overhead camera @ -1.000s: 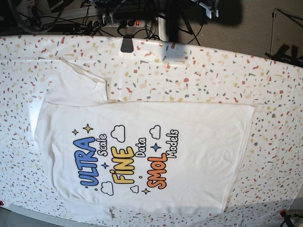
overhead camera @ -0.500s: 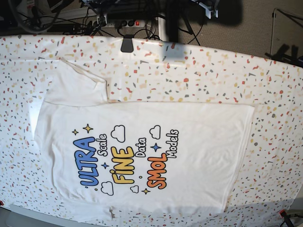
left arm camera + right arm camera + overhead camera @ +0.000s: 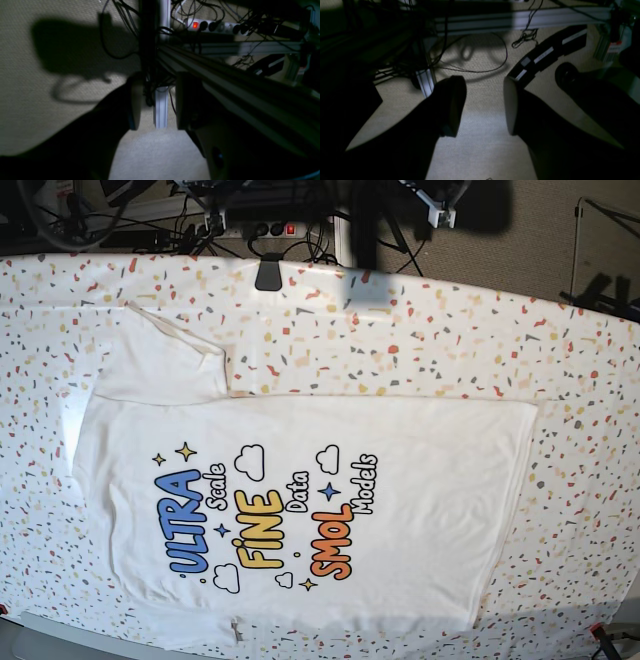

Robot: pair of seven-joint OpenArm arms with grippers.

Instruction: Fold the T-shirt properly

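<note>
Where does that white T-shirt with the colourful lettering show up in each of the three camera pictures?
Base view: the T-shirt lies flat, print up, across the lower middle of the tablecloth.
Left wrist view: not in it; only carpet, cables and the open left gripper.
Right wrist view: not in it; carpet and the open right gripper.
Shared landmark: the power strip with its red light, also in the left wrist view; it is not visible in the right wrist view.
</note>
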